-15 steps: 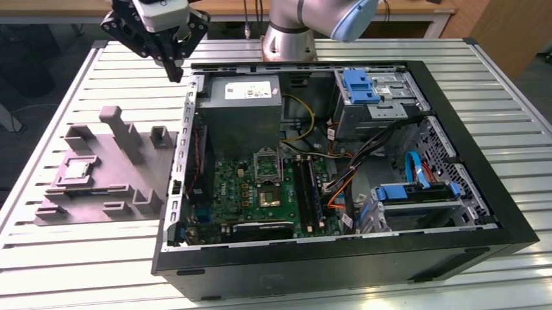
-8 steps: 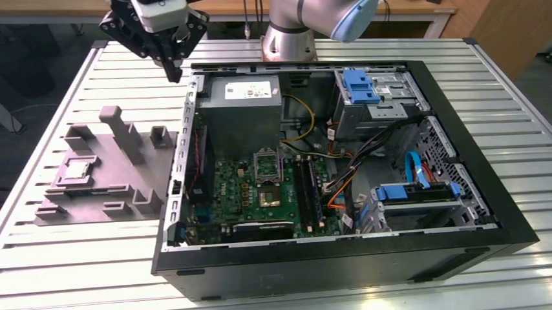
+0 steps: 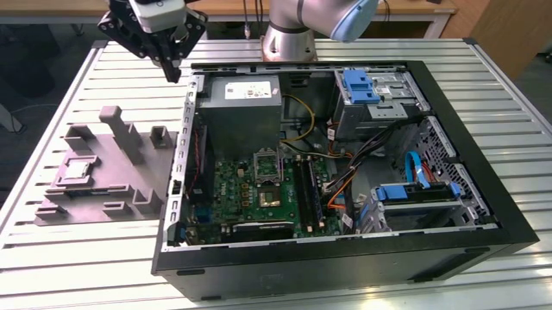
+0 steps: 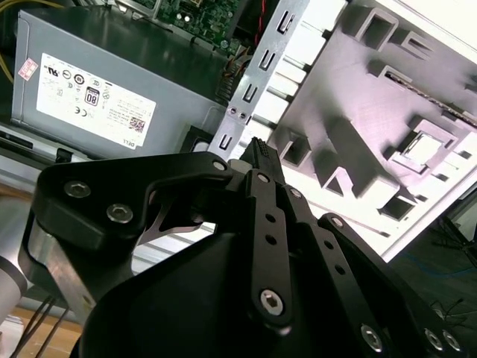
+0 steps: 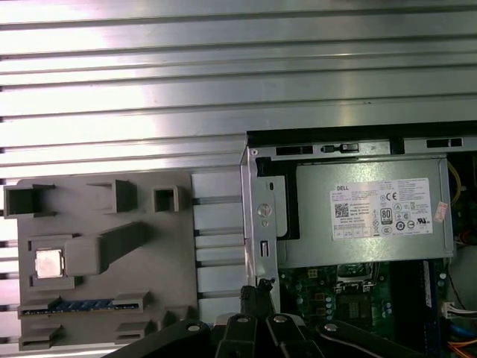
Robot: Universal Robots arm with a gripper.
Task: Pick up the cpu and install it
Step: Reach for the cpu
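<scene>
In the exterior view, one black gripper (image 3: 175, 76) hangs above the slatted metal table (image 3: 86, 258), over the gap between the open computer case (image 3: 483, 213) and a single grey fixture tray (image 3: 95, 194). Its fingers are pressed together and carry nothing. The one cpu (image 3: 76, 169) lies flat in a recess of that tray, on the exterior view's left, well apart from the gripper. Inside the case sit one grey power supply (image 3: 242, 123) with one white label (image 3: 253, 90), whose print is too small to make out, one green motherboard (image 3: 250, 187), and two blue-handled drive bays (image 3: 360, 87). In the second wrist view, the gripper (image 4: 258, 153) shows its tips closed on each other with nothing between them. Beyond them lies the power supply (image 4: 112, 82), its label (image 4: 89, 101) crowded with small certification marks and a barcode, and the cpu (image 4: 425, 148) rests in the tray (image 4: 350, 89). In the first wrist view, the clenched gripper (image 5: 257, 292) hovers just beside the case's edge; the cpu (image 5: 48, 263) sits in the tray (image 5: 104, 298), and the label (image 5: 381, 209) is on the power supply (image 5: 313, 224).
</scene>
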